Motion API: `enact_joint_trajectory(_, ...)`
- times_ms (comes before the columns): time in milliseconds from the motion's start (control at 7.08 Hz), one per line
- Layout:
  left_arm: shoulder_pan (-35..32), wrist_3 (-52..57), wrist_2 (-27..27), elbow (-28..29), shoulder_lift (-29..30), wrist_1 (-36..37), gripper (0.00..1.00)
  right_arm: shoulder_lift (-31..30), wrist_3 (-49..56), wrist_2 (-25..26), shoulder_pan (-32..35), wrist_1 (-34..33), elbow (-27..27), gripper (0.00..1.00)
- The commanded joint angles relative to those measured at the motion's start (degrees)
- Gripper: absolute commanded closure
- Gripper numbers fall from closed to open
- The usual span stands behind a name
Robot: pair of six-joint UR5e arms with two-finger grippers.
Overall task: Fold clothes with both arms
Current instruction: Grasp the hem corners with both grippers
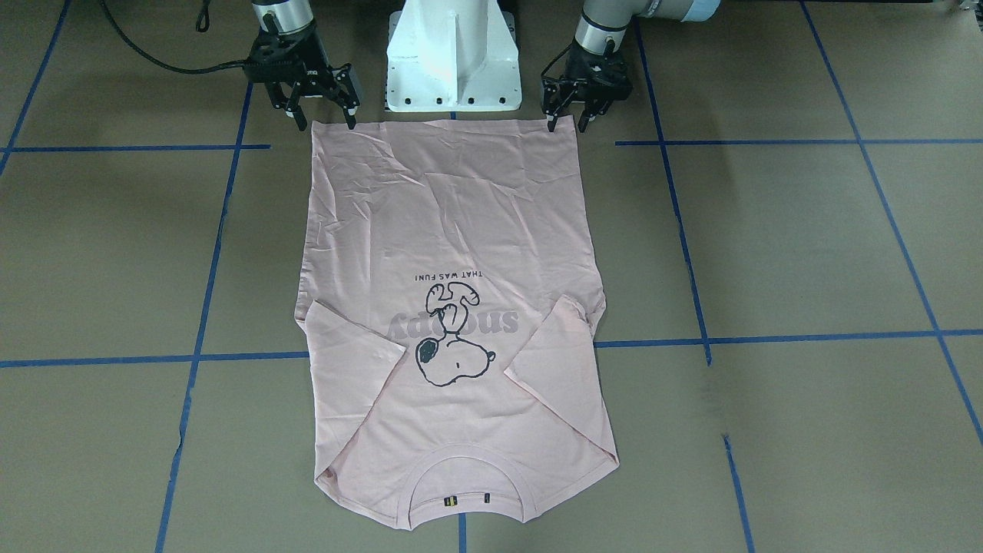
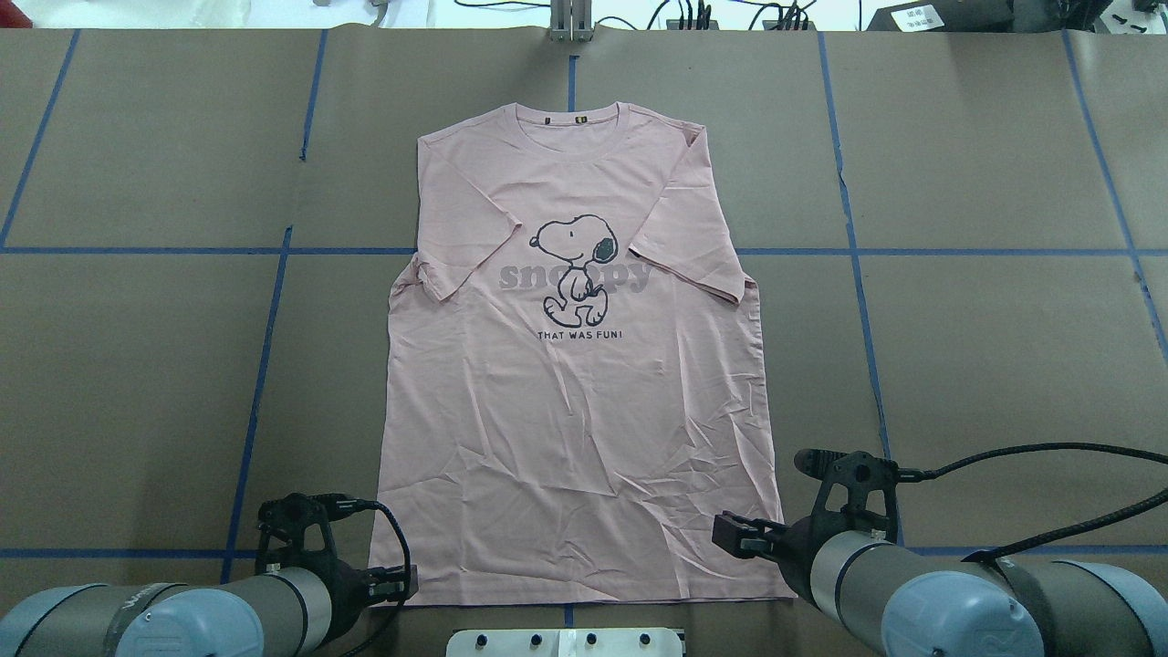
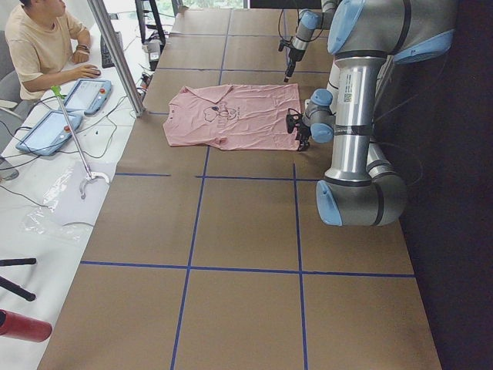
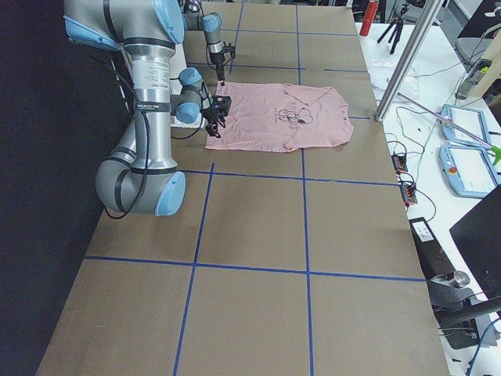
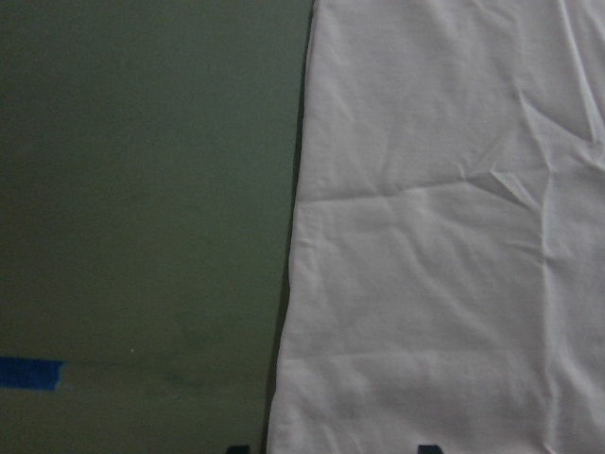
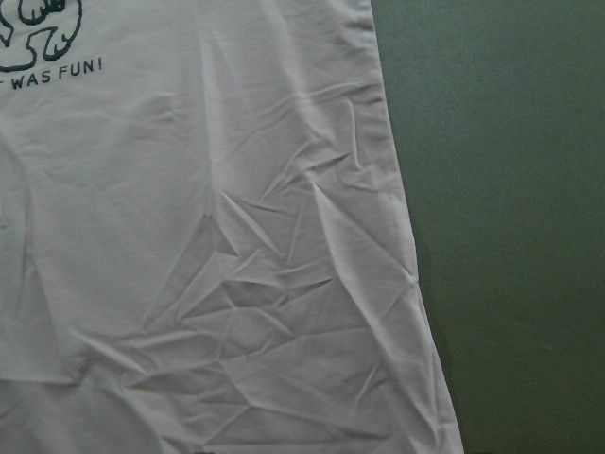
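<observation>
Front-facing view: one light pink t-shirt [image 1: 453, 207] lies flat on the table [image 1: 806, 246], print up, with both short sleeves folded in over the chest. Two claws hang at its hem. The right claw [image 1: 326, 121] is at one corner with its fingers spread apart. The left claw [image 1: 567, 123] is at the other corner, its fingers also apart. One white pedestal base [image 1: 453, 54] stands between the claws. The collar [image 1: 467, 491] is at the end farthest from them. Blue tape lines [image 1: 115, 147] cross the table.

Overhead view: the left arm [image 2: 182, 620] and right arm [image 2: 958, 602] reach in beside the hem, and the left wrist covers its corner. One dog print [image 2: 577, 269] sits well ahead of both claws.

Left-end view: one person [image 3: 42, 46] sits well away from the claws, with two control tablets [image 3: 85, 96].

Left wrist view: the shirt's side edge runs up from between two separated dark fingertips. A blue tape strip [image 5: 28, 374] lies off to the claw's left.

Right wrist view: wrinkled cloth fills the area ahead of the claw, with bare table to its right.
</observation>
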State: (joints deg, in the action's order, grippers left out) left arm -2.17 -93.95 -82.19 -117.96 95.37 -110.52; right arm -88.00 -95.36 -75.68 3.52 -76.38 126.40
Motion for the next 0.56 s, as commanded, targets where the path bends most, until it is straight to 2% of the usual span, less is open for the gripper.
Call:
enact_joint_trajectory(0, 0.7, 0.0, -0.1, 0.1, 0.0, 0.0, 0.43, -0.1, 0.0, 0.0, 0.0, 0.0, 0.0, 0.07)
enact_joint_trajectory(282, 1.5, -0.1, -0.2, 0.2, 0.0, 0.1, 0.56, -0.1, 0.0, 0.0, 0.0, 0.0, 0.0, 0.06)
enact_joint_trajectory(424, 1.6, -0.3, -0.2, 0.2, 0.0, 0.1, 0.72, -0.1, -0.1, 0.0, -0.1, 0.0, 0.0, 0.06)
